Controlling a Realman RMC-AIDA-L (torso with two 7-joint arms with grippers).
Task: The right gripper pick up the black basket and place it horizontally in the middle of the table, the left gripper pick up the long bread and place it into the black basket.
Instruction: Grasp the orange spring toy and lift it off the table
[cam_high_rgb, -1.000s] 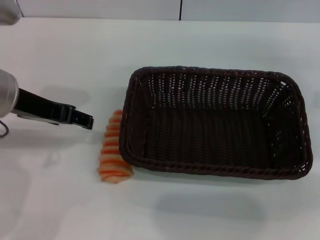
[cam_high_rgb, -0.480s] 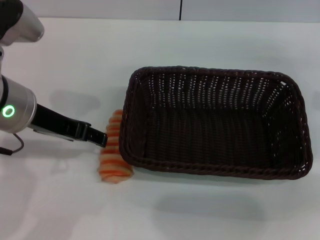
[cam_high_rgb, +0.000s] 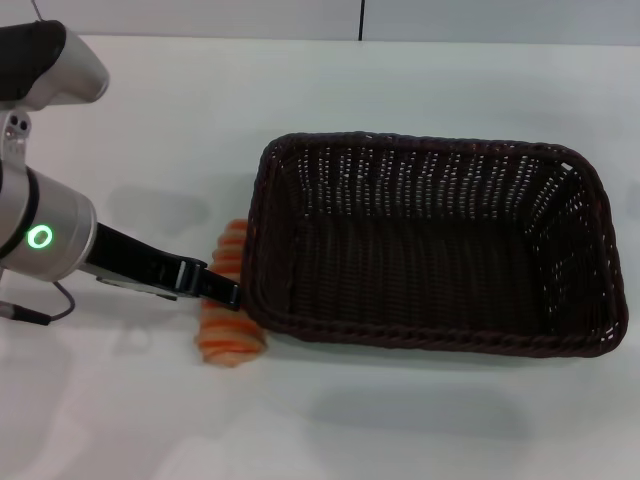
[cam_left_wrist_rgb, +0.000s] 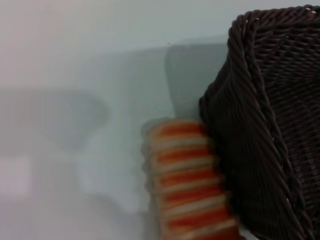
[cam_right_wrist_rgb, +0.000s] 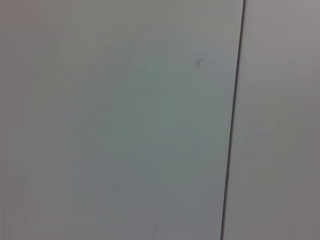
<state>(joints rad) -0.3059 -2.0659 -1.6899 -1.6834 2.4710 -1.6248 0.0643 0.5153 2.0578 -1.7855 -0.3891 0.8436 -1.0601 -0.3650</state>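
Reaching in from the left of the head view, the left gripper (cam_high_rgb: 222, 291) lies low over the table (cam_high_rgb: 150, 120), its slim black tip right over the middle of the long bread (cam_high_rgb: 229, 305) and close against the near-left corner of the black basket (cam_high_rgb: 430, 245). Whether its fingers are spread or closed cannot be told from this angle, and no grip on the loaf can be made out. The green ring glows on the silver-grey arm behind it.

The long bread lies flat on the table, its orange and cream stripes running across it, pressed right against the outer left wall of the basket. In the left wrist view the loaf (cam_left_wrist_rgb: 187, 182) sits just beside the woven side of the basket (cam_left_wrist_rgb: 270, 125), touching it.

The basket stands upright near the middle of the table, long side across, with nothing inside it.

Compared with half a second ago, the left gripper has pushed further toward the basket: then its tip was at the loaf's outer edge, now it covers the loaf's middle. Bread and basket have not shifted.

The right gripper is out of sight; its wrist view shows only a plain pale surface with a dark seam.
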